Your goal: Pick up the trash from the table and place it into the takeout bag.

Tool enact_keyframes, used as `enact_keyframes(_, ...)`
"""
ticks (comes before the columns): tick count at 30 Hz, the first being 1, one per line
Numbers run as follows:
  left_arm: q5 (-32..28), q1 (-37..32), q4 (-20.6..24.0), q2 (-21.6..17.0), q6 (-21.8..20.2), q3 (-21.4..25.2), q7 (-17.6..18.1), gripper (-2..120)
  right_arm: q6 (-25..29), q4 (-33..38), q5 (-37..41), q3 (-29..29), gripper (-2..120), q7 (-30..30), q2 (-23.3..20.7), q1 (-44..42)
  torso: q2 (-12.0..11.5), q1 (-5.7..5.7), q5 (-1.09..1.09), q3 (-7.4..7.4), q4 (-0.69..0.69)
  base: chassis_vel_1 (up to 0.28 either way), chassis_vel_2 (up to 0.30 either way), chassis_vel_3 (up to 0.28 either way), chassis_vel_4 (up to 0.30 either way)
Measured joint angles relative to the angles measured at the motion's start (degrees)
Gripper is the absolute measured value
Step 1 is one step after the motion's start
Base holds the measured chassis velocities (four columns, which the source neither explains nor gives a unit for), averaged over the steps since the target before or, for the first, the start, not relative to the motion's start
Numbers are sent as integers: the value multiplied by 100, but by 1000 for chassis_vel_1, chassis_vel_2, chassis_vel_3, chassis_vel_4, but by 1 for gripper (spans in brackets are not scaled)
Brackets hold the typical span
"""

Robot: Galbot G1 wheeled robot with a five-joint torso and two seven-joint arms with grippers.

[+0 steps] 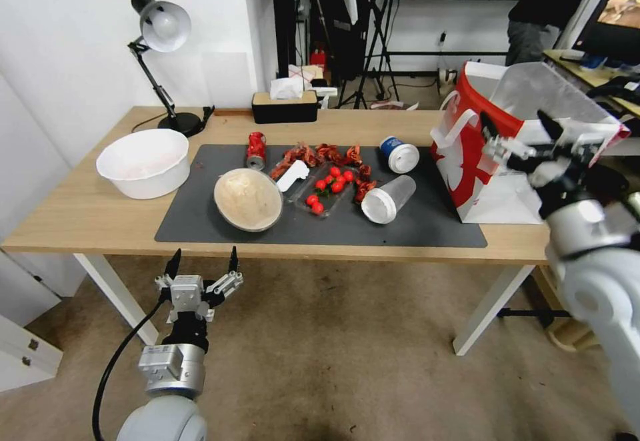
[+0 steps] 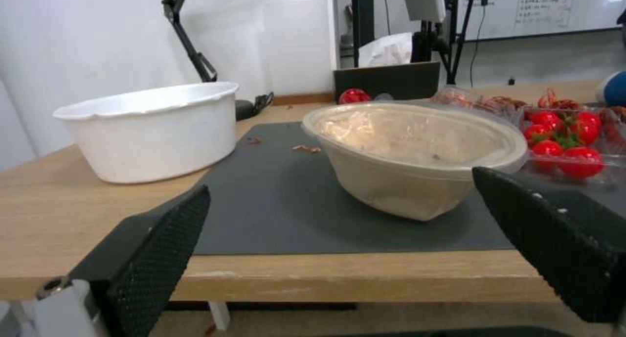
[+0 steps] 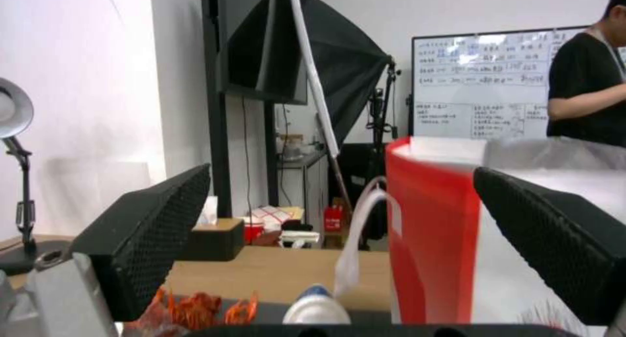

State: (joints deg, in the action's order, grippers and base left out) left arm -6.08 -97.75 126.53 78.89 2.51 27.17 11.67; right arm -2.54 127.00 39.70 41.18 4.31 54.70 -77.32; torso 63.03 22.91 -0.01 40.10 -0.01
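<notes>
The left gripper (image 1: 203,260) was held in front of the near edge of the table (image 1: 80,214), its fingers spread apart and empty, pointed toward the round beige bowl (image 1: 248,199); the right gripper (image 1: 523,128) was raised at the takeout bag (image 1: 507,181), level with its upper edge, its fingers also wide apart with nothing between them. On the dark grey mat (image 1: 200,224) the beige bowl sat tilted nearest the front edge; just beside it lay the clear tray of cherry tomatoes (image 1: 327,191), and the clear plastic cup (image 1: 389,199) lay on its side, its mouth toward the front; farther back the red drink can (image 1: 256,150) and the blue cup with white lid (image 1: 399,154) both lay on the mat, with reddish scraps (image 1: 320,156) strewn between them. The large white bowl (image 1: 143,162) stood off the mat to the left; the takeout bag stood open at the mat's right end, its red panel facing the mat. At the far edge stood a desk lamp (image 1: 160,34) and a tissue box (image 1: 285,104).
</notes>
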Motion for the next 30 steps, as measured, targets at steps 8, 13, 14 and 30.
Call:
enact_keyframes(8,-143,-12,-10,-22,18,-1,-39,100,756,-28,-574,-109,100,-296,723,-1201,0,0,0,0,0,0,0,0,0)
enact_keyframes(13,-159,-11,-35,-54,24,2,-51,100,1387,-218,-1024,-324,100,-385,1140,-1760,0,0,1,0,0,0,0,0,0)
enact_keyframes(14,-160,-4,-48,-55,26,2,-53,100,1531,-267,-1111,-379,100,-394,1232,-1868,0,0,1,0,1,0,0,0,0)
enact_keyframes(30,-158,55,-229,-15,64,-57,-75,100,1851,-727,-1696,-834,100,-433,1613,-2195,0,1,1,1,0,0,0,0,0)
